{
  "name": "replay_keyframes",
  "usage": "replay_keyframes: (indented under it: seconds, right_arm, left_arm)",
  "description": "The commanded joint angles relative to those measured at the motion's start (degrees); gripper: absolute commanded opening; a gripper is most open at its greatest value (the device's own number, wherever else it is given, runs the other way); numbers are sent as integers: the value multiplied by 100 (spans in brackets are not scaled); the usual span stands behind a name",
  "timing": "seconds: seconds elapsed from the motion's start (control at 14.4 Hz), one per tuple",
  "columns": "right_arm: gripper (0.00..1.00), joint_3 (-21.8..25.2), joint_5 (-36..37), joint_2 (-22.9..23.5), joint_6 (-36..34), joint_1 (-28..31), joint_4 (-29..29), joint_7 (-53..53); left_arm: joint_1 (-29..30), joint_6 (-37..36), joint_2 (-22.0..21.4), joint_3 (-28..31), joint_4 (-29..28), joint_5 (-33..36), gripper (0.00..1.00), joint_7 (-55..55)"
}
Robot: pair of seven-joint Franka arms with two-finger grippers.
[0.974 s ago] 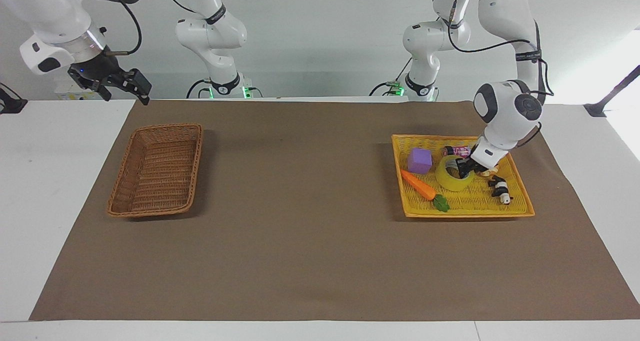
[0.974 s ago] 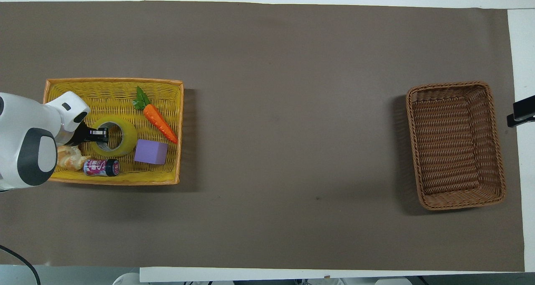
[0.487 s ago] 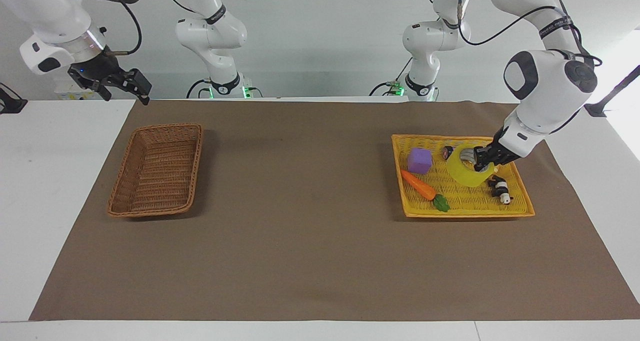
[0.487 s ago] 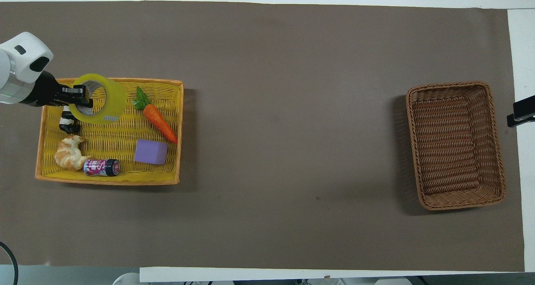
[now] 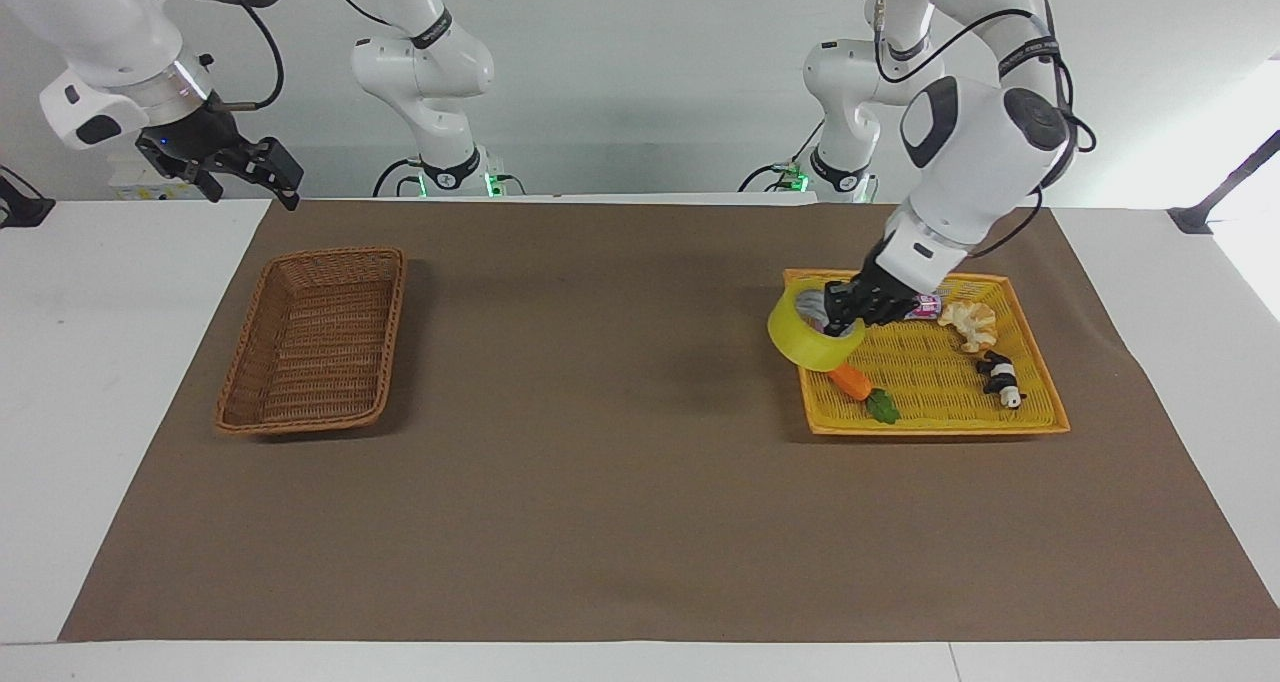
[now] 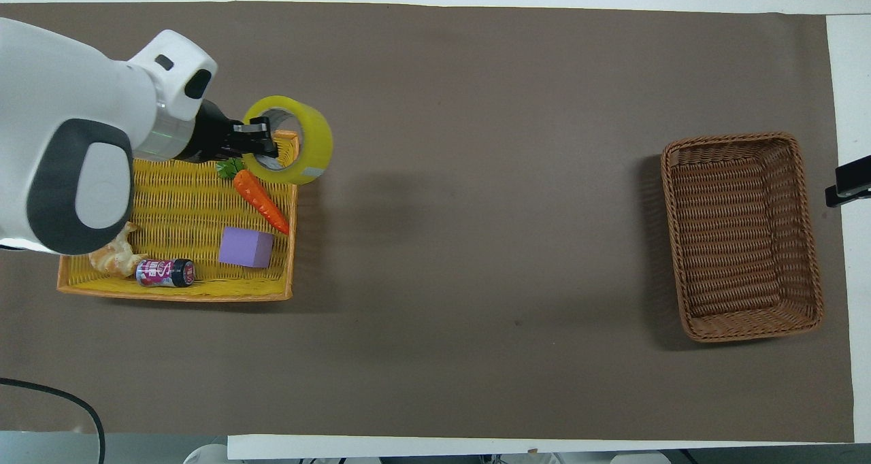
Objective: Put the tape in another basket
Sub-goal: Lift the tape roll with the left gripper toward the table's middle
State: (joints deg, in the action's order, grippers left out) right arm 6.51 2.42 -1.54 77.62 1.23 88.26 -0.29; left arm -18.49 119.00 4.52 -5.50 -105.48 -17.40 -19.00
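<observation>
**Tape lifted clear, the carry to the wicker basket not yet made**

The left end effector [image 5: 846,310] has its fingers pinched shut on the wall of the roll of yellow packing tape [image 5: 812,334], one finger inside the pale core and one outside. The roll hangs in the air, tilted, over the edge of the yellow woven basket [image 5: 1030,357] that faces the middle of the tabletop [image 5: 600,482]. In the overhead view the tape [image 6: 294,144] overlaps that basket's corner farthest from the robots, and a soft shadow lies on the brown mat beside it, which fits a raised roll.

By my reading, the pickup is done: the tape is out from among the other things in the yellow basket, namely the toy carrot [image 6: 258,195], the purple block [image 6: 245,247], the croissant [image 5: 968,322], the small can [image 6: 163,273] and the panda figure [image 5: 1000,377].

What is left is most of the journey. The brown wicker basket [image 5: 315,342] sits well apart, toward the right arm's end of the tabletop, and holds nothing. The roll has to cross the open mat between the two baskets, come down inside the wicker one and be let go.

The right end effector [image 5: 245,167] waits with fingers spread wide and holding nothing, raised over the tabletop's side by the wicker basket.
</observation>
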Motion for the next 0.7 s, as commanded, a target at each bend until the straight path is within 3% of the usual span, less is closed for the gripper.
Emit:
replay_keyframes:
  seconds: [0.0,0.14,0.42,0.63]
  right_arm:
    - [100,-45,22,-101,-27,70,95,-147]
    - [100,-45,22,-101,-27,70,95,-147]
    - [100,-97,5,-101,-124,53,95,-217]
    - [100,-115,-835,-110,-133,131,156,-726]
  left_arm:
    - [-522,508,58,101,115,-132,0,-681]
    - [-813,895,67,93,141,-210,0,-798]
    - [-832,783,67,93,124,-395,0,-727]
    - [-814,633,58,84,133,-413,0,-710]
